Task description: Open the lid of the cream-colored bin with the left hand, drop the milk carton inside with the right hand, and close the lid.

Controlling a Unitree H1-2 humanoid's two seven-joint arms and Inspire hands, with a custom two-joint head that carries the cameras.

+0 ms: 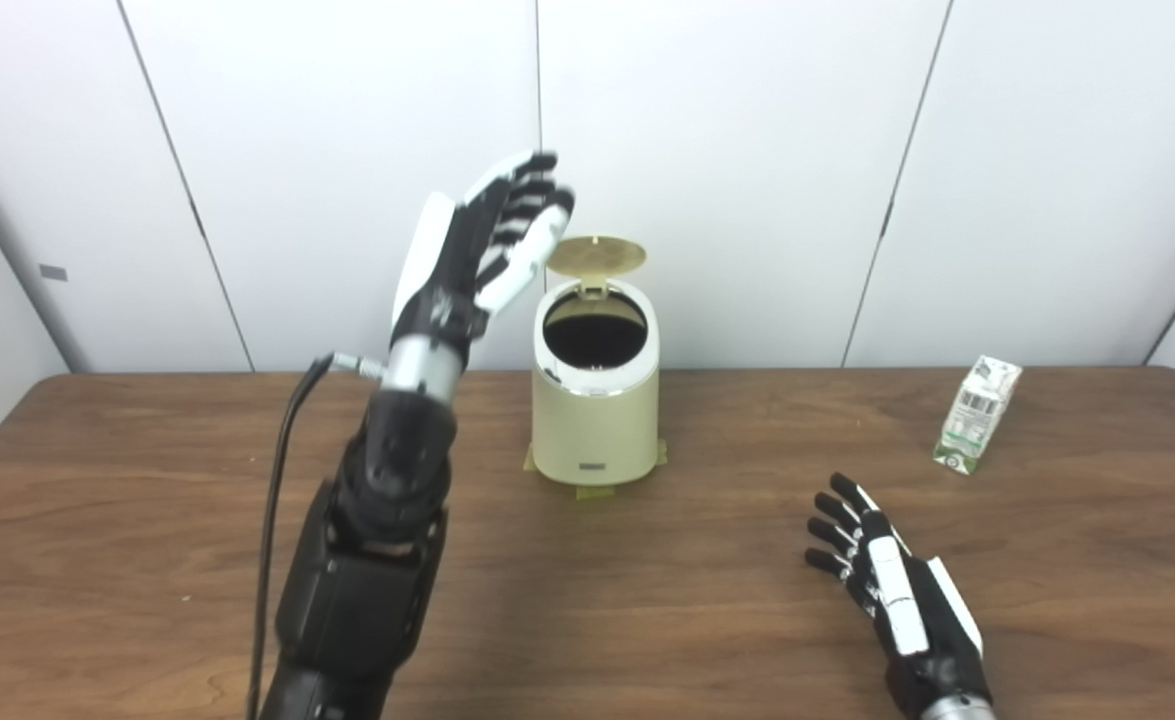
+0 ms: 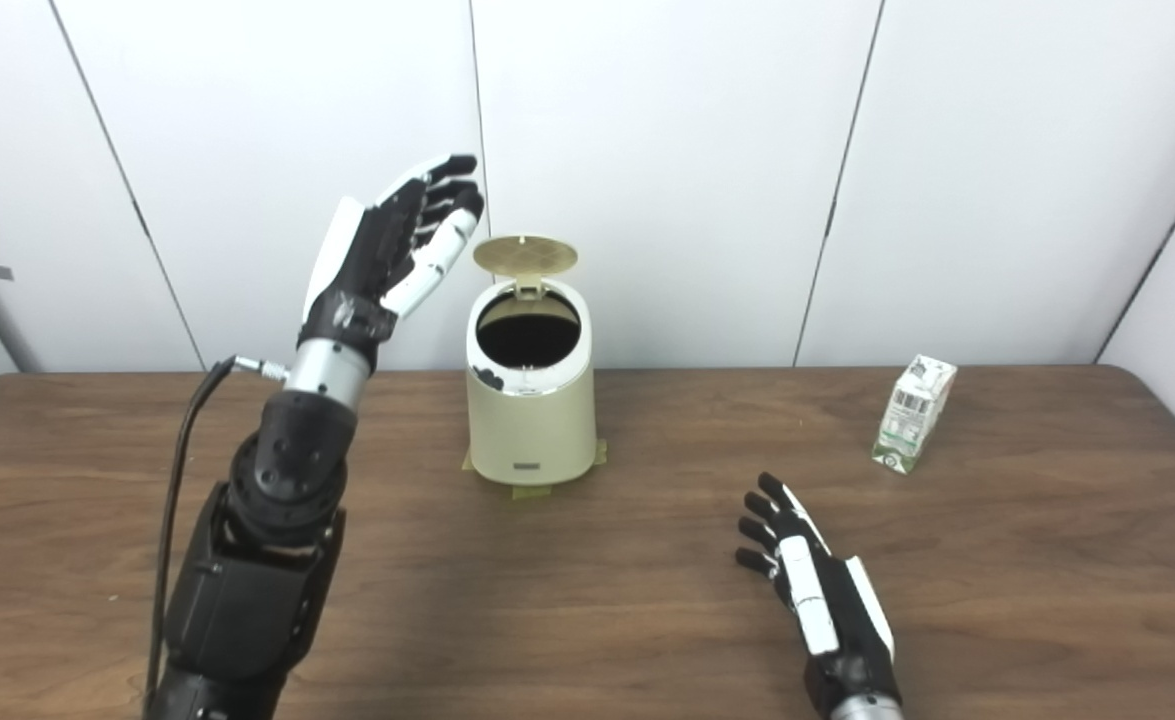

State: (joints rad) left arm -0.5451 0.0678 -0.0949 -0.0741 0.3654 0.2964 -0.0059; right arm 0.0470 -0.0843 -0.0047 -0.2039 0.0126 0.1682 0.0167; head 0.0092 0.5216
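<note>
The cream-colored bin [image 1: 595, 420] stands at the middle back of the table, its round lid [image 1: 596, 256] tipped up and the dark inside showing. My left hand [image 1: 487, 245] is raised high just left of the lid, fingers partly curled, holding nothing. The milk carton [image 1: 977, 413], white with green print, stands tilted at the far right of the table. My right hand [image 1: 882, 570] rests low over the table near the front right, open and empty, well short of the carton.
The wooden table [image 1: 647, 580] spans the whole view; its back edge meets a white panelled wall. A black cable [image 1: 282, 470] runs along my left arm. Tape patches sit under the bin's base.
</note>
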